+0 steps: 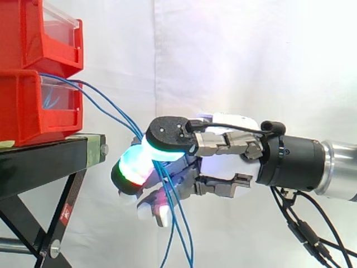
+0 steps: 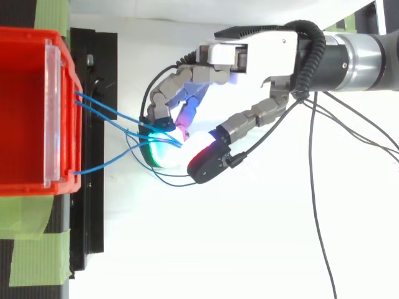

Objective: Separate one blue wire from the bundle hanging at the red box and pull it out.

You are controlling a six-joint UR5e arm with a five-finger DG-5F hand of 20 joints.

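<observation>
The hand [image 1: 223, 146] is level with the lower red bin [image 1: 33, 111], which sits beyond its fingertips on the black stand [image 1: 44, 162]. Its fingers are curled in, and the glowing pads [image 1: 134, 164] close on the bundle of blue wires [image 2: 107, 109]. The wires leave the bin's front edge, slope across the gap into the grasp, then hang free beneath the hand. Finding: from the side, several strands pass between the fingers, not one. From above, three strands leave the bin and converge at the pads. Whether any single strand is pinched alone cannot be told. Risk: a pull away from the bin from this grasp would likely drag more than one wire, since the strands lie close together inside the curl. Strands crossing below the palm could snag on the fingers and tighten. A light pinch on so thin a wire may slip and draw nothing out. The bin, if unsecured, could slide on the stand toward the hand.
</observation>
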